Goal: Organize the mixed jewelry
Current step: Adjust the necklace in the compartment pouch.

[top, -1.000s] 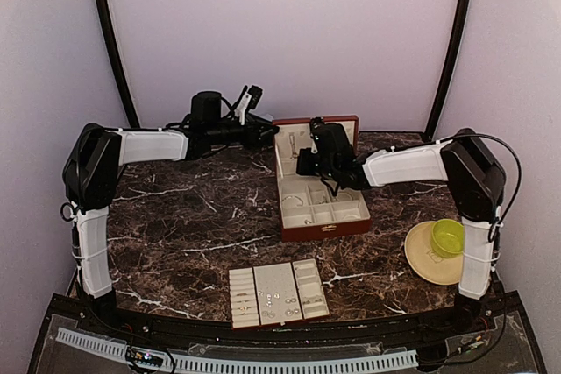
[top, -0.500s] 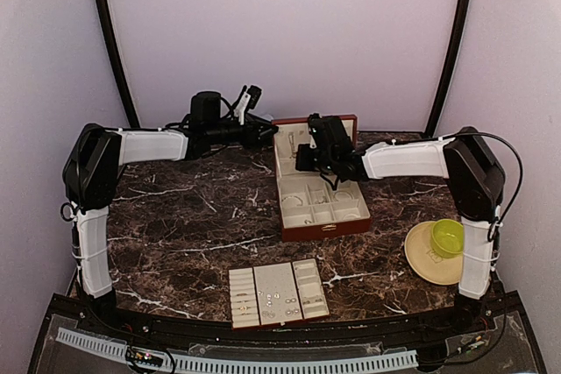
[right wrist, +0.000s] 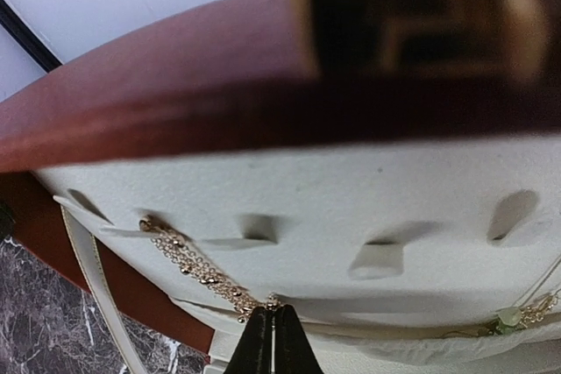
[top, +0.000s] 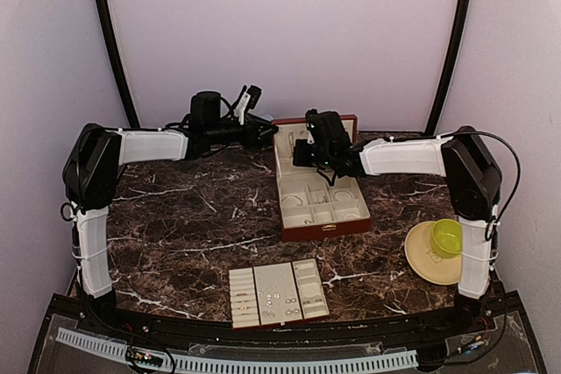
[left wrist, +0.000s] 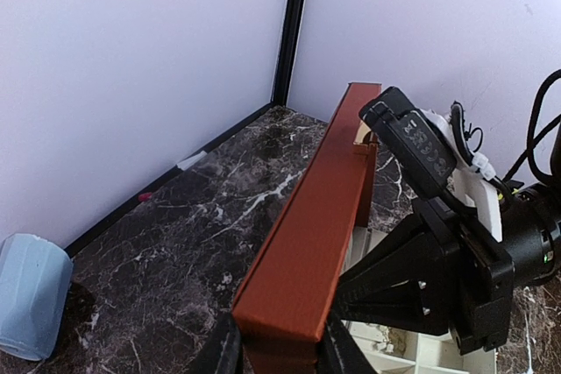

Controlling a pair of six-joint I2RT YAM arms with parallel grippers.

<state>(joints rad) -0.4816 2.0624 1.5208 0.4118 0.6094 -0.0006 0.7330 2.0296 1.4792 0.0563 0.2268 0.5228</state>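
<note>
The right fingers (right wrist: 270, 339) are pressed tight together on a thin gold chain (right wrist: 203, 274), which runs up and left from their tips to a hook slot in the lid lining. The left fingers (left wrist: 230, 349) stand partly open, one each side of the lid's (left wrist: 302, 238) end, pinching its edge.

The marble table (top: 193, 225) carries everything. The left arm (top: 140, 144) reaches across the back of it to the box's (top: 318, 188) left rear corner; the right arm (top: 412, 157) reaches from the right, its gripper (top: 305, 151) against the inside of the upright lid. The red-brown box stands open at centre back, its cream base divided into compartments with a few small pieces in them, too small to identify. Near the front edge lies a flat tray (top: 277, 293) of three sections; the middle one holds the mixed jewelry (top: 278, 301), a scatter of tiny shiny pieces. At the right, by the right arm's upright link, a yellow-green cup (top: 448, 236) sits on a tan plate (top: 424, 260).

In the right wrist view a second fine chain with a pale bead (right wrist: 510, 316) hangs at the lining's lower right. In the left wrist view a pale blue object (left wrist: 31, 295) lies on the table by the wall.
</note>
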